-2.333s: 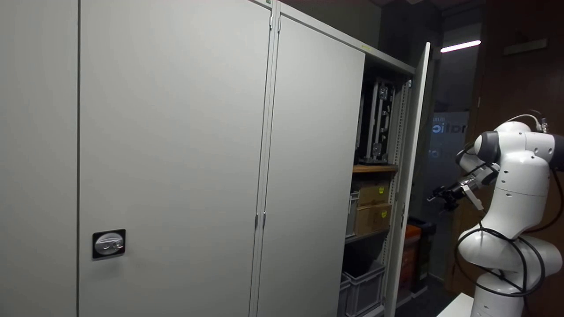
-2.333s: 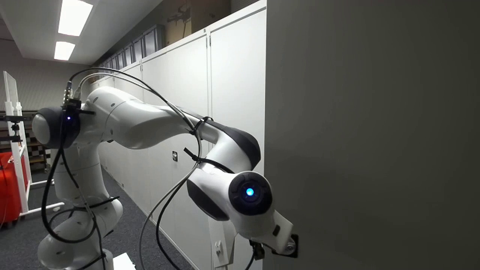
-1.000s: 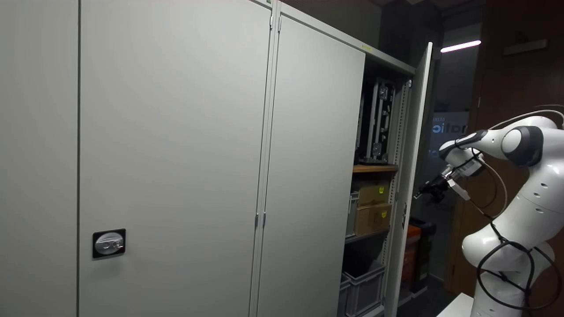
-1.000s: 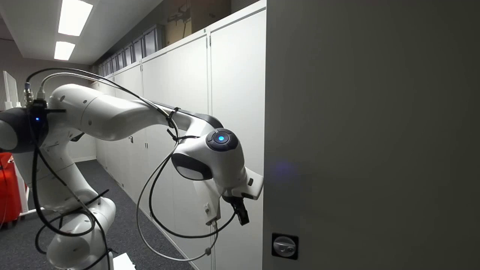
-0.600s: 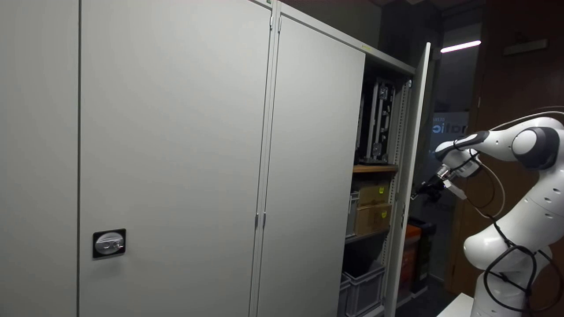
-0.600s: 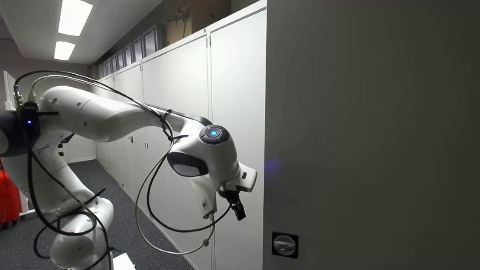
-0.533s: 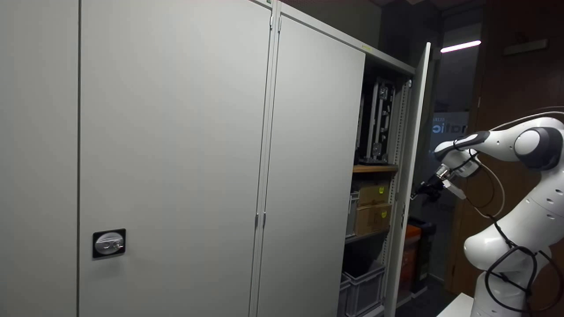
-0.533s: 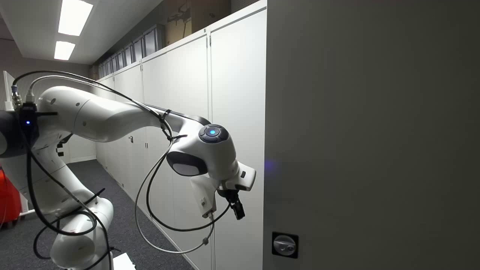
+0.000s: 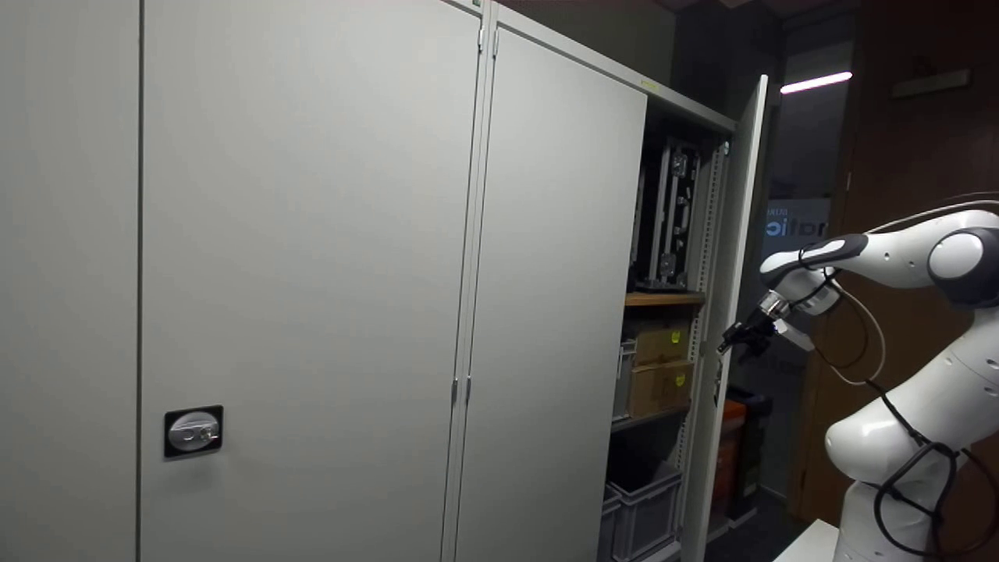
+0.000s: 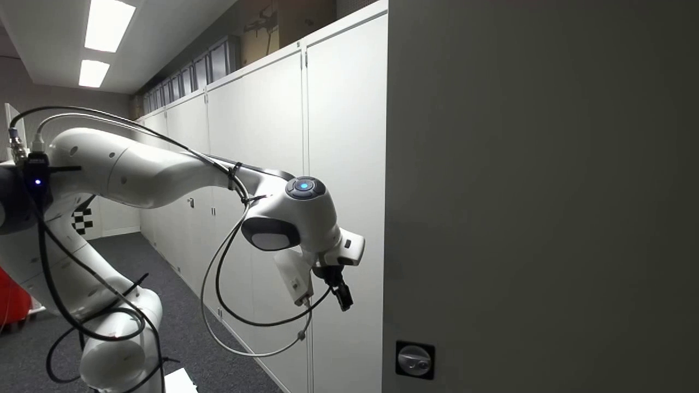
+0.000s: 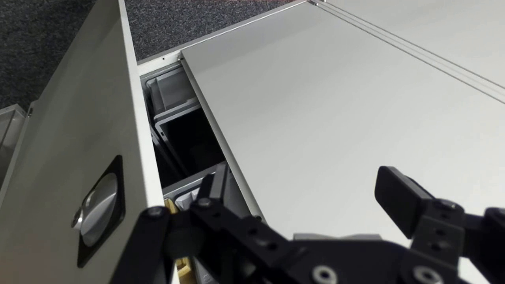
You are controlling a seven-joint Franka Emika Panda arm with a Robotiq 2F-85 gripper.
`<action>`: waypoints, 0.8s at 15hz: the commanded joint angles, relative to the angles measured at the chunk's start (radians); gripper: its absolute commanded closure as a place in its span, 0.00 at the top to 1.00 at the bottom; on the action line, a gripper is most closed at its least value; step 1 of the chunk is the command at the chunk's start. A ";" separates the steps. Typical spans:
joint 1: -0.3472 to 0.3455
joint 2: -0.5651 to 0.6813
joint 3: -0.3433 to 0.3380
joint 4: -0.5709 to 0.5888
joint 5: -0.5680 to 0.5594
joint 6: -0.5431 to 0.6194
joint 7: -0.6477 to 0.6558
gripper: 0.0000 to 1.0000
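Closed cabinet doors (image 9: 312,273) loom near at left in an exterior view that looks obliquely along them toward the robot arm (image 9: 936,398) at far right. In an exterior view facing down a row of cabinets (image 10: 251,136), the robot arm stands near at left and the open door (image 10: 524,191) walls off the right. The wrist camera, close in, looks steeply down past that door at grey bins (image 11: 173,90) and far floor (image 11: 205,19). All three share the open door.
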 commanded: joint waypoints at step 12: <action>0.153 0.024 0.087 -0.017 -0.083 0.298 0.156 1.00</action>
